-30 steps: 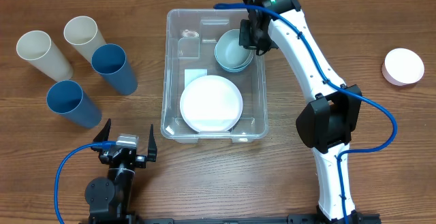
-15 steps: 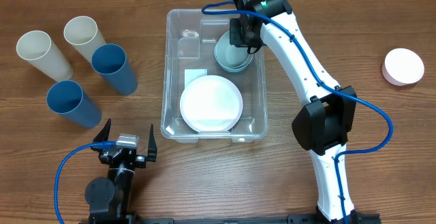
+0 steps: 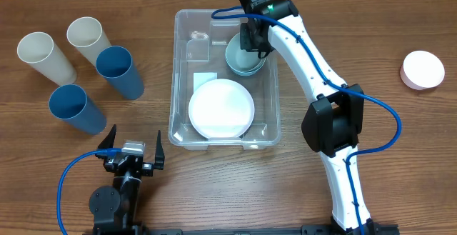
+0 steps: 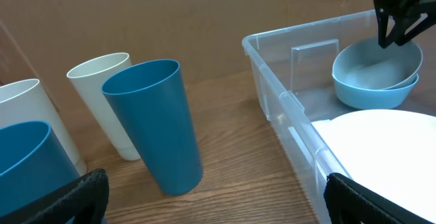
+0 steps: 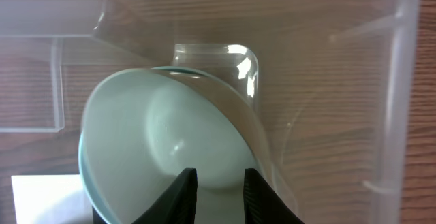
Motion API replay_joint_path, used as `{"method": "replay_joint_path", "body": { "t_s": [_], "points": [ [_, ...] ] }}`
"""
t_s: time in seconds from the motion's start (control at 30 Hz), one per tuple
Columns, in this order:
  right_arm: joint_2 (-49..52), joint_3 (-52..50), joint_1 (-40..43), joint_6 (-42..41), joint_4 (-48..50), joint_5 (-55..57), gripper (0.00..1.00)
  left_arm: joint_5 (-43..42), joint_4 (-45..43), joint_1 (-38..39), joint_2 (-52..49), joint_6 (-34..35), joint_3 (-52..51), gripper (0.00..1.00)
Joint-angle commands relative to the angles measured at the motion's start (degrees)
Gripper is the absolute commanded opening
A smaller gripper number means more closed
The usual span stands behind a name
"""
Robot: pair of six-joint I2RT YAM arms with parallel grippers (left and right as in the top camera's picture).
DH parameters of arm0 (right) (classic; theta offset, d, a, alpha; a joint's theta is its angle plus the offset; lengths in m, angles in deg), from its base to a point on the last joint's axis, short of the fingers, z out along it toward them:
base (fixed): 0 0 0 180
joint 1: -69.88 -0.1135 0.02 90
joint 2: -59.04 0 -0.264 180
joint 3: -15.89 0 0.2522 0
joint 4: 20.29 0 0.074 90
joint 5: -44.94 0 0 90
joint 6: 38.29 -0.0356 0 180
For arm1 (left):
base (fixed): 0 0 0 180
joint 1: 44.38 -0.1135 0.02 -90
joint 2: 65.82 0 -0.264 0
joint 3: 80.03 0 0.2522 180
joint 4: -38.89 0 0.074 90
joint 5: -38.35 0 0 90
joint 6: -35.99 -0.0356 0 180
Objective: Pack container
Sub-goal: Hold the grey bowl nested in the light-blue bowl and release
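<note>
The clear container (image 3: 178, 71) stands mid-table and holds a white plate (image 3: 221, 108) and two stacked teal bowls (image 3: 240, 58) in its far right corner. My right gripper (image 3: 251, 43) hangs just above the bowls, its jaws a little apart and empty. In the right wrist view the fingertips (image 5: 187, 183) frame the upper bowl's inside (image 5: 150, 135), with the gripper (image 5: 219, 176) over it. The left wrist view shows the container (image 4: 272, 81), the bowls (image 4: 375, 74) and the right gripper (image 4: 398, 30) above them. My left gripper (image 3: 133, 149) rests open near the front edge, holding nothing.
Two cream cups (image 3: 43, 55) (image 3: 87, 36) and two blue cups (image 3: 118, 71) (image 3: 75, 108) lie to the left of the container. A round white dish (image 3: 423, 69) sits at the far right. A blue cup (image 4: 157, 129) stands close ahead of the left gripper (image 4: 218, 207).
My right gripper has shifted left, from the bowls' right rim to over their middle, and its jaws have parted slightly. The left arm has not moved.
</note>
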Motion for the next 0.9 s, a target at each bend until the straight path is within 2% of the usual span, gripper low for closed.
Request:
{"method": "replay_joint_path", "body": {
  "t_s": [0.0, 0.87],
  "points": [
    [0.6, 0.3, 0.8, 0.3, 0.0, 1.7, 0.25, 0.1, 0.0, -0.4, 0.5, 0.6, -0.3, 1.00],
    [1.7, 1.1, 0.8, 2.0, 2.3, 1.7, 0.29, 0.1, 0.0, -0.4, 0.5, 0.6, -0.3, 1.00]
  ]
}}
